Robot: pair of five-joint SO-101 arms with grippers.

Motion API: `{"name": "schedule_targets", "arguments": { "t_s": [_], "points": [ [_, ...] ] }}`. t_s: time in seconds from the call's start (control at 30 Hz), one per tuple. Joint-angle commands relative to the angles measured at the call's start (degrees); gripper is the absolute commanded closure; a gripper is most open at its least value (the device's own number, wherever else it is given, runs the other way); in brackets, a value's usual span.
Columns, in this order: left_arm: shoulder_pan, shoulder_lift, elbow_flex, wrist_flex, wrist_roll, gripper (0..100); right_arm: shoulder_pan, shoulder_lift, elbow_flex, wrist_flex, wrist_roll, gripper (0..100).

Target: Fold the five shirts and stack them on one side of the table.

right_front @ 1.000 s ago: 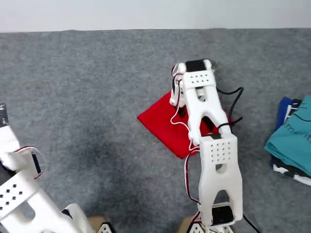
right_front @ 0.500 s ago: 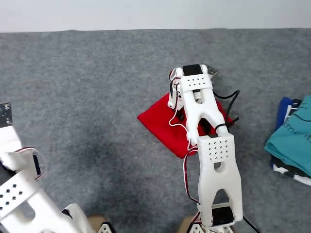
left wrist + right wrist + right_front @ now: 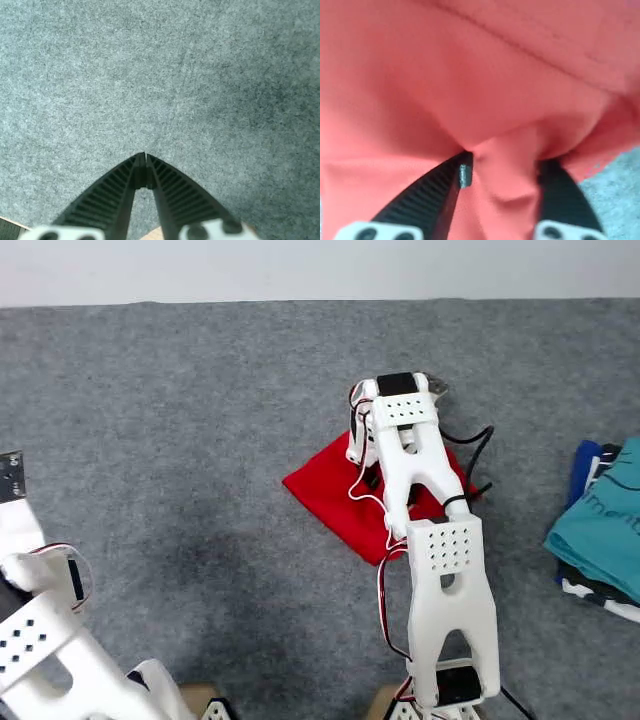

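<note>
Half open is how I read my right claw (image 3: 502,170). Its jaws stand apart with a puckered ridge of the red shirt (image 3: 470,75) bulging up between them, and the cloth creases in toward one jaw tip. I judge it is pressed into the fabric but has not yet clamped on it.

Over the last second the wrist comes down and draws back a little onto the shirt, and it is still moving now. The shirt itself has not shifted on the grey table (image 3: 180,420). It lies directly under the claw as a folded diamond, its edges spreading out past the claw on every side.

That tells me the fold is done and I am at the pick-up. The next thing needed is a firm close through all the layers, because a shallow pinch may lift only the top layer and pull the fold apart.

Well off to the claw's outer side sits the stack of folded shirts (image 3: 605,530), teal on top, where this one should go.

Farther away still, my left claw (image 3: 145,160) hangs over bare table, tips together, holding nothing.
</note>
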Motion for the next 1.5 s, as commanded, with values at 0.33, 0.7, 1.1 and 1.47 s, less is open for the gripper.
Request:
{"name": "schedule_targets", "arguments": {
  "t_s": [0.33,0.7,1.1,1.47],
  "points": [
    [0.09,-0.53,-0.22,-1.32,-0.62,99,0.84,1.8,-0.44,0.92,9.14,99.1],
    [0.09,-0.62,-0.57,-2.29,-0.62,99,5.76,-14.46,-0.35,5.23,16.35,98.9],
    [0.09,-0.53,-0.66,-3.78,-0.62,99,10.68,-36.18,10.73,5.58,27.08,99.1],
    [0.09,-0.35,-0.13,-4.22,-0.62,99,25.01,-56.66,20.92,5.49,41.85,99.1]
  ]
}}
